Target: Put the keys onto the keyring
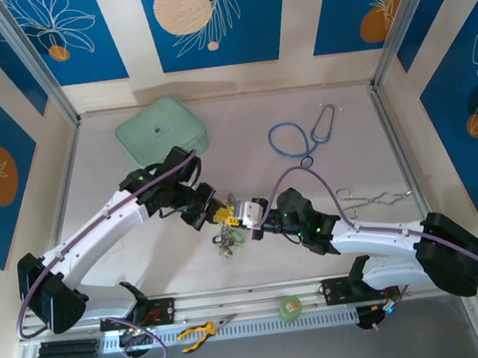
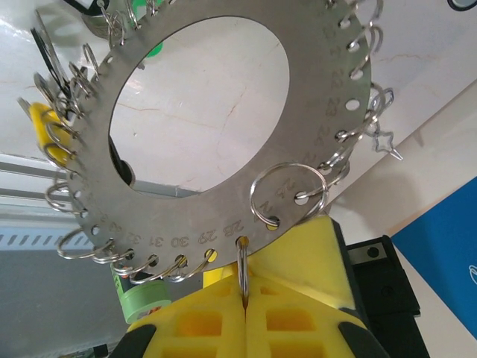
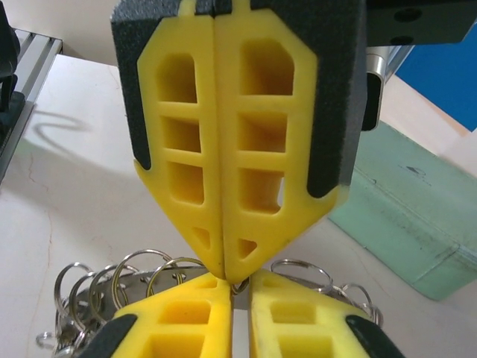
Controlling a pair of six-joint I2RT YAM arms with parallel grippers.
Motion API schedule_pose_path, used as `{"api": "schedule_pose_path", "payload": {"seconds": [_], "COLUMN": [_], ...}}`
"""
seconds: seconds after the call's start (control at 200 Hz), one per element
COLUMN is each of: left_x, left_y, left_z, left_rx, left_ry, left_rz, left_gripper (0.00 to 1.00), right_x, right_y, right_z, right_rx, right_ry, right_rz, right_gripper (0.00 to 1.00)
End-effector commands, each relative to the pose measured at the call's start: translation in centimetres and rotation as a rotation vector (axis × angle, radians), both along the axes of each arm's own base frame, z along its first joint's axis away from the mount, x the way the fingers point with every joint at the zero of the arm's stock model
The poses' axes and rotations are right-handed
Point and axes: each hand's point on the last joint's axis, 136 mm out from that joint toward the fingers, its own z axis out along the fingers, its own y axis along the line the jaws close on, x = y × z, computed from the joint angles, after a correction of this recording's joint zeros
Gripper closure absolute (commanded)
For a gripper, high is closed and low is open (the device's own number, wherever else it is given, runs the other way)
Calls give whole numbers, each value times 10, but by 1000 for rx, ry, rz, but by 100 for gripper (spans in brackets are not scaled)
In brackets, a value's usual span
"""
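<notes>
- my left hand (image 2: 244, 294) is pressed together, pinching the keyring (image 2: 186, 216) at its lower rim, where a split ring (image 2: 242, 265) runs its wire into the seam between the pads.
- the keyring is held up off the counter (image 1: 243, 136) near its middle, face-on to my left wrist, with small rings hooked all along its notched edge.
- my right hand (image 3: 237, 292) meets the left one tip to tip from the other side. its fingers are almost together with a thin slit left, and i cannot tell whether anything is caught there.
- the keys (image 1: 225, 241) hang in a bunch just below the two hands. a yellow tag (image 2: 43, 123) shows at the keyring's left edge.
- open room: bare counter lies beyond the hands, between the case (image 1: 160, 129) at the far left and the stethoscope (image 1: 302, 135) at the far right.
- tongs (image 1: 376, 199) lie just beside my right forearm, near the counter's right edge.
- along the near edge sit a tape roll (image 1: 291, 308) and pliers (image 1: 199, 331), well apart from the hands.
</notes>
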Motion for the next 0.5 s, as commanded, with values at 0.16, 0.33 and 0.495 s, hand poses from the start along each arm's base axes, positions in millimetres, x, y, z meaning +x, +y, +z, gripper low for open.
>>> {"api": "schedule_pose_path", "payload": {"seconds": [0.16,0.33,0.495], "left_x": [6,42,83], "left_y": [-9,16,51], "left_z": [15,19,35], "left_rx": [-102,-95,-25], "left_ry": [24,-236,-619], "left_rz": [116,239,191], "left_gripper": [100,43,32], "right_x": [8,7,8], "right_y": [7,3,-3], "right_z": [28,19,11], "right_rx": [67,44,10], "right_ry": [-40,13,71], "right_rz": [-10,3,7], "right_gripper": [100,100,100]}}
